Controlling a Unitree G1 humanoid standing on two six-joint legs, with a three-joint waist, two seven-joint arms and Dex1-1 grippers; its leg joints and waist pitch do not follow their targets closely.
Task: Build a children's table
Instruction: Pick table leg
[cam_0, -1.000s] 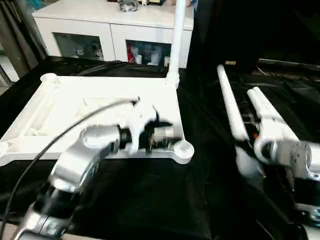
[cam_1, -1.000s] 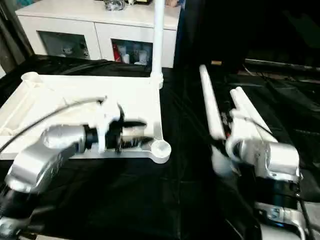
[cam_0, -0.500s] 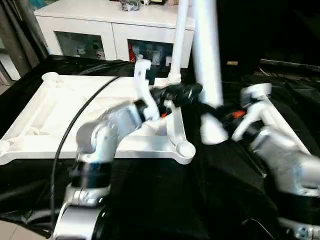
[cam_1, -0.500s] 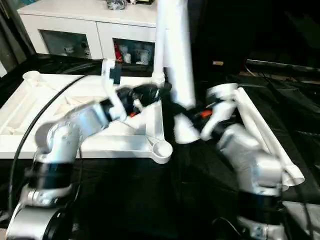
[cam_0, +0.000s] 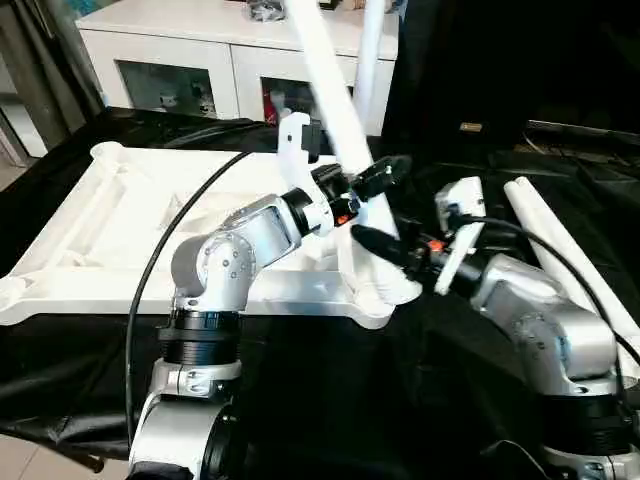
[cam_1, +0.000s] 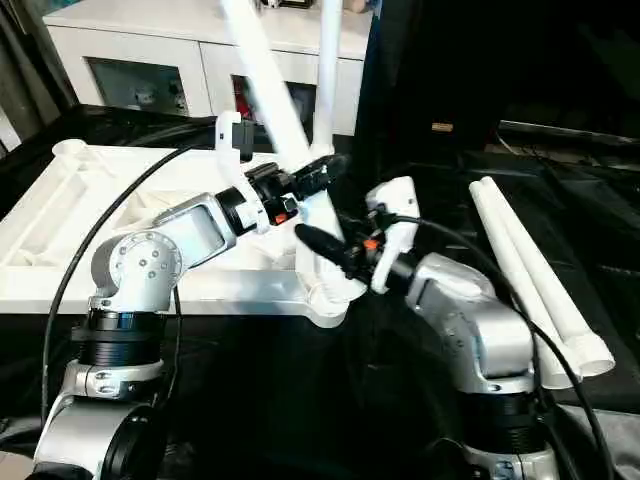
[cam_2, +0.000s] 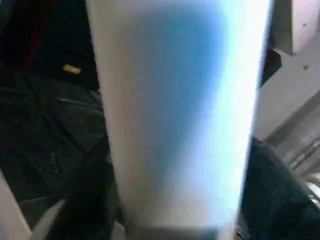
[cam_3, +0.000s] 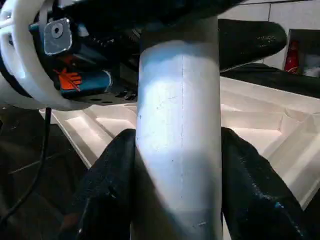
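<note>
The white tabletop (cam_0: 150, 200) lies upside down on the black cloth, ribbed side up. One white leg (cam_0: 370, 50) stands upright in its far right corner socket. A second leg (cam_0: 322, 70) leans up and to the left, its lower end at the near right corner socket (cam_0: 385, 297). My left gripper (cam_0: 368, 185) is shut on this leg at mid-height. Just below it, my right gripper (cam_0: 385, 245) is shut on the same leg, a black finger (cam_3: 260, 180) pressed to each side. Two more legs (cam_1: 520, 260) lie side by side on the cloth at the right.
A white cabinet with glass doors (cam_0: 200, 50) stands behind the table. A black cable (cam_0: 150, 270) runs from my left arm over the tabletop's near rim. The cloth (cam_0: 330, 400) hangs over the table's front edge.
My right gripper has lifted a leg off the cloth and swung it left to the near right corner. My left gripper has risen from the tabletop and closed on that leg.
</note>
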